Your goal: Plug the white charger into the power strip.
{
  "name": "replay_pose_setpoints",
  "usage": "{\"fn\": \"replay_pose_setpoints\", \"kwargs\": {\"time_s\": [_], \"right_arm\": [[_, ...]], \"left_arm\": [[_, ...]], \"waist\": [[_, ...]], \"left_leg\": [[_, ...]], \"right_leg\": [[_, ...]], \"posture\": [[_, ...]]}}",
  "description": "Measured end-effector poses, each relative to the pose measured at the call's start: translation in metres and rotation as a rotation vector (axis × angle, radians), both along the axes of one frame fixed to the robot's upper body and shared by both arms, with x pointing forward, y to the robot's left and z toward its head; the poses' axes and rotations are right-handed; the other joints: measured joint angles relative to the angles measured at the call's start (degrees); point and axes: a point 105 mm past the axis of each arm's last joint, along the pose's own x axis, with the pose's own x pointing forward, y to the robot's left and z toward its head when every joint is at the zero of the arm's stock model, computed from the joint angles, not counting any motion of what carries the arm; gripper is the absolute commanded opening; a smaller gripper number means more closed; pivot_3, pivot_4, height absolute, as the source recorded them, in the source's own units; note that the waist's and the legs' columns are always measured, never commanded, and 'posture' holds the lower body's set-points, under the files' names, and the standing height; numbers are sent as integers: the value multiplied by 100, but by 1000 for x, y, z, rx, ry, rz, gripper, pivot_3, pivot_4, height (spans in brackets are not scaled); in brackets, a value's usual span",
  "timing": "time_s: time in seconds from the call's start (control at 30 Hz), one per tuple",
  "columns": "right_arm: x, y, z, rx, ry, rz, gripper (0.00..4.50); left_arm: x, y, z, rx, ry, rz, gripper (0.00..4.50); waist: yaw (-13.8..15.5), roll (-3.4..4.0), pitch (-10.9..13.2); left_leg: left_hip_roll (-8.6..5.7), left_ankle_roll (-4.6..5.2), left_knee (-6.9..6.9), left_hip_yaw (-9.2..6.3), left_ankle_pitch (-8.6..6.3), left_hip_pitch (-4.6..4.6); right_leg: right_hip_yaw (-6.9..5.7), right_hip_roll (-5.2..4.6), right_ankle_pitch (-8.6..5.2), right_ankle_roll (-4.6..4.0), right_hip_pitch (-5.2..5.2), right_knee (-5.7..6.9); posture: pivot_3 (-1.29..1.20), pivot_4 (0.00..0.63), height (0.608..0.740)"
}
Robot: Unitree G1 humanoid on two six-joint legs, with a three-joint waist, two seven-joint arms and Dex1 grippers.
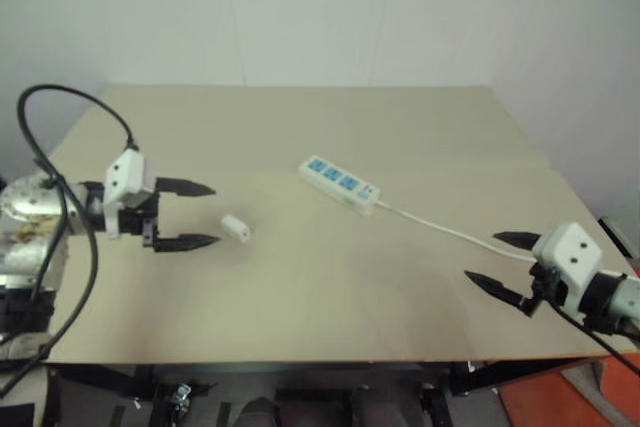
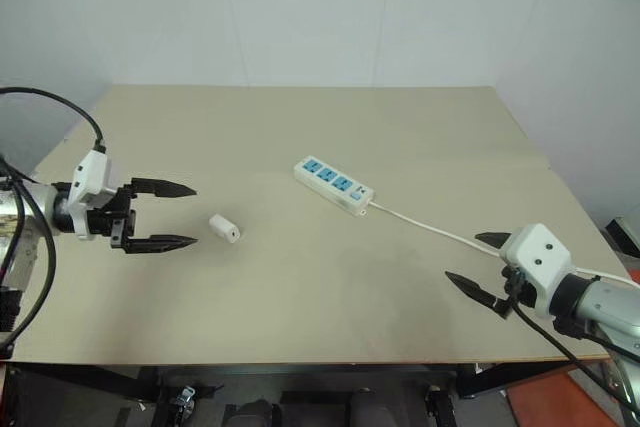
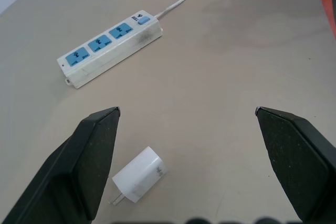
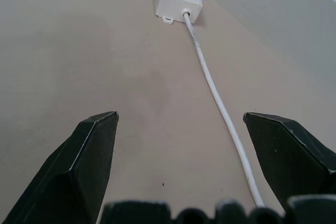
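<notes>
- One tabletop (image 1: 300, 137), beige, carrying everything else.
- One power strip (image 1: 340, 184), a flat white bar.
- Three blue sockets (image 3: 100, 43) on that strip, in a single row.
- One small blue switch (image 3: 144, 20) at the cord end of the strip.
- One thin white cord (image 1: 440, 227) leaving the strip.
- One white charger (image 1: 236, 228), lying on its side.
- Two metal prongs (image 3: 116, 200) on the charger, as far as the left wrist view shows.
- Two tools: the left tool (image 1: 196, 215) and the right tool (image 1: 500, 261).
- Two black fingers (image 3: 86, 161) on each tool, four in all.
</notes>
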Motion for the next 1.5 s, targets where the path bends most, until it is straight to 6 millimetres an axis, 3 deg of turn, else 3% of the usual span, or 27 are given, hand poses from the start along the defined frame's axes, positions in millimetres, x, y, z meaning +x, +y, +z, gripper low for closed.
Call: {"fn": "replay_pose_setpoints", "kwargs": {"time_s": [0.73, 0.83, 0.97, 1.07, 1.33, 1.5], "right_arm": [[14, -1, 12, 9, -21, 28, 4479], [29, 5, 11, 38, -29, 42, 4479], [60, 20, 6, 129, 11, 97, 4479], [84, 30, 0, 166, 58, 130, 4479], [160, 49, -24, 227, 159, 44, 4479], [174, 50, -42, 220, 198, -54, 4479]], "left_arm": [[-9, 5, -6, -15, -15, 68, 4500], [-8, 4, -4, -23, -25, 80, 4500], [-10, -17, 4, -84, -45, 20, 4500], [-14, -22, 5, -80, -48, 7, 4500], [-28, -27, -9, -70, -21, 18, 4500], [-36, -20, -28, -33, 35, 46, 4500]], "waist": [[-7, -1, 0], [-39, -2, -1], [-66, -1, 0], [-109, 2, 3], [-158, 6, 10], [-131, 7, 11]], "left_leg": [[1, 0, 0, 1, 0, 4], [4, 0, 0, 2, 0, 9], [3, 0, 2, 1, 0, 4], [2, 0, 0, -1, 0, -2], [4, 0, 0, -3, 0, 1], [-3, 0, -6, -7, 0, -4]], "right_leg": [[1, 0, 1, 0, 2, 0], [1, 2, 1, -1, 4, 3], [1, 2, 15, -23, 0, 2], [0, 1, 25, -40, -6, 3], [-2, 1, 29, -47, -8, 7], [-6, -9, 30, -49, -10, 4]], "posture": [[0, 150, 740], [0, 150, 740], [0, 150, 740], [0, 150, 740], [0, 150, 740], [0, 150, 740]]}}
